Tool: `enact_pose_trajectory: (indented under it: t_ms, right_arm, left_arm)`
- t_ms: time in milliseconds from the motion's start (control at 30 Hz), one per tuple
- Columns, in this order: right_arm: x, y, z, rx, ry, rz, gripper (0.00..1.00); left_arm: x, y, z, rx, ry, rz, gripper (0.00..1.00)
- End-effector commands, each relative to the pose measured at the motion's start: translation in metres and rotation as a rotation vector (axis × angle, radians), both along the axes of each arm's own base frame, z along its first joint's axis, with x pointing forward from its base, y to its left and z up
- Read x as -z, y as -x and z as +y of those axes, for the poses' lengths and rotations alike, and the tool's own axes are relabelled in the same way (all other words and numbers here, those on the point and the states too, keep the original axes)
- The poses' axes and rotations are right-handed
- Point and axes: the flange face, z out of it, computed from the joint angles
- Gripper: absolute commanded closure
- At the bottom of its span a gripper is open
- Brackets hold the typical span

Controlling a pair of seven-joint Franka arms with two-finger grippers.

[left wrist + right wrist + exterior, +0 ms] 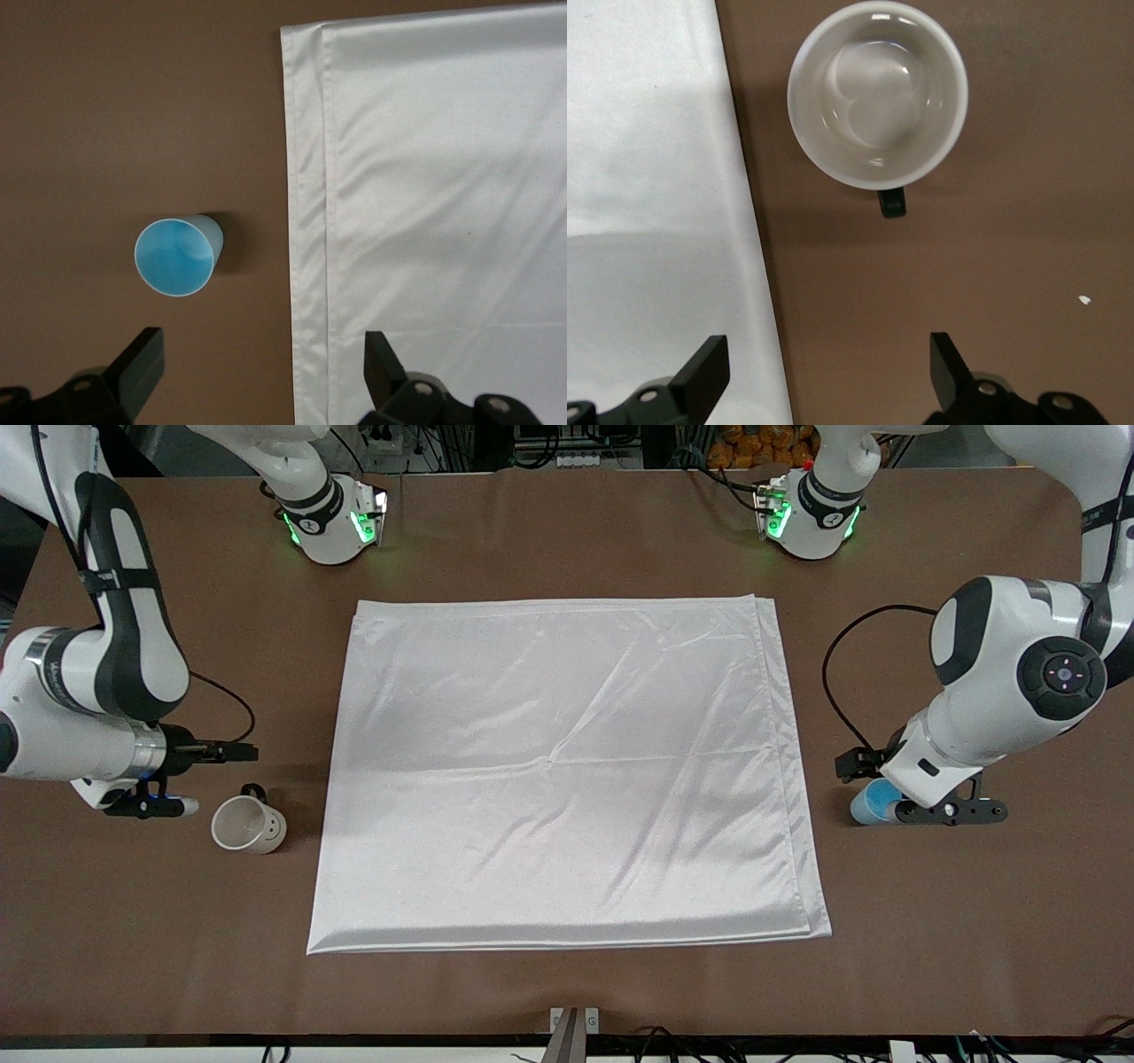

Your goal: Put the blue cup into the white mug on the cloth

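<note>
The blue cup [866, 802] stands upright on the brown table [567, 531], just off the cloth's edge at the left arm's end. Seen from the front cam w/ the cloth as clock middle, it's at approx 3 to 4 o'clock. In the left wrist view the blue cup [177, 256] shows its bright blue inside, w/ a strip of bare table btw it and the cloth [425, 212].

The white mug [248, 825] stands upright too, at approx 8 to 9 o'clock of the cloth, at the right arm's end, near the cloth's edge but not touching. Its small black handle points toward the robots. In the right wrist view the white mug [877, 93] is empty inside.

The cloth [567, 771] lies flat in the table's middle, shiny white w/ soft creases and doubled edges. Nothing sits on it.

The left gripper [261, 376] hangs up over the table right by the blue cup, fingers spread wide, holding nothing. From the front the left gripper [912, 802] partly hides the cup.

The right gripper [828, 376] hangs over the table next to the mug, fingers spread wide, holding nothing. Front cam shows the right gripper [199, 775] just beside the mug.
</note>
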Motion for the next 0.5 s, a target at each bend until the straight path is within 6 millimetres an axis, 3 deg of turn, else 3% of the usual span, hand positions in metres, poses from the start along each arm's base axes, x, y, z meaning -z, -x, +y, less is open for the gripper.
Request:
enact_pose_trajectory:
  t_ms: [0,233,467]
  right_arm:
    - [0.023,-0.01,0.011,-0.023,0.02,-0.01,0.0]
    - [0.056,-0.015,0.008,-0.048,0.045,-0.016,0.0]
    - [0.068,-0.018,0.0,-0.071,0.082,-0.031,0.0]
  left_arm:
    - [0.021,-0.003,0.006,0.023,-0.017,-0.018,0.0]
    - [0.056,-0.009,0.015,0.034,-0.011,-0.015,0.0]
    - [0.079,-0.01,0.017,0.071,-0.008,-0.03,0.0]
